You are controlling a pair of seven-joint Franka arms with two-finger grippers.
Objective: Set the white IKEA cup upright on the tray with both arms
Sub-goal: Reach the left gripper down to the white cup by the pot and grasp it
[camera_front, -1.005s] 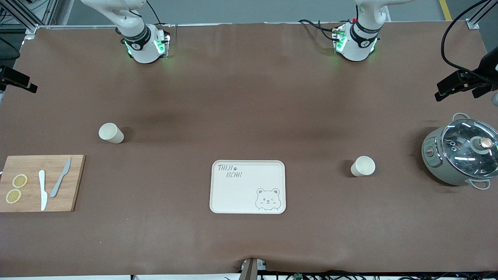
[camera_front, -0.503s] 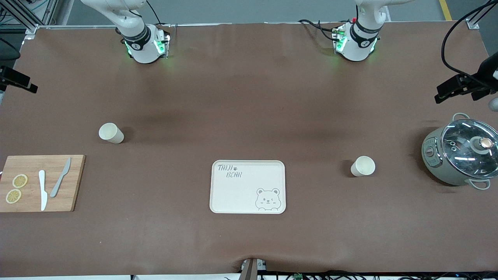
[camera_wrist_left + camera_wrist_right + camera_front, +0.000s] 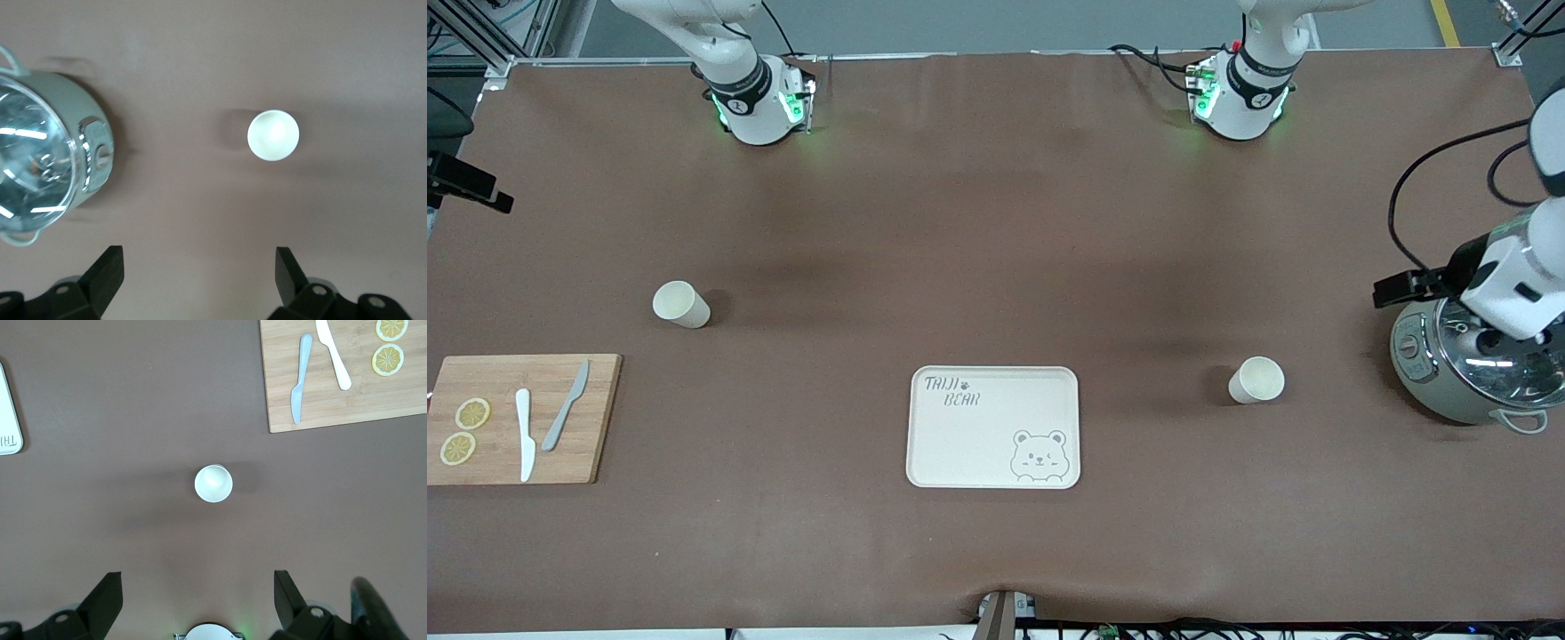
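Around the tray (image 3: 993, 427) bare brown table (image 3: 996, 249) lies open from every clock direction. At its 3 o'clock stands one cup (image 3: 1256, 380), then a lidded pot (image 3: 1472, 373); near 10 o'clock another cup (image 3: 680, 303); at 9 o'clock a cutting board (image 3: 520, 418).

Two cups (image 3: 681, 304) (image 3: 1256, 380), one tray (image 3: 993, 427), one cutting board (image 3: 596, 418), two knives (image 3: 524, 434) (image 3: 565, 405), two lemon slices (image 3: 472, 413) (image 3: 457, 448), one pot (image 3: 1449, 382)

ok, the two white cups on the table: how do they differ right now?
The cup toward the right arm's end stands farther from the front camera than the tray, near the cutting board. The cup toward the left arm's end sits level with the tray, beside the pot. Both stand upright, mouth up, off the tray, ungripped.
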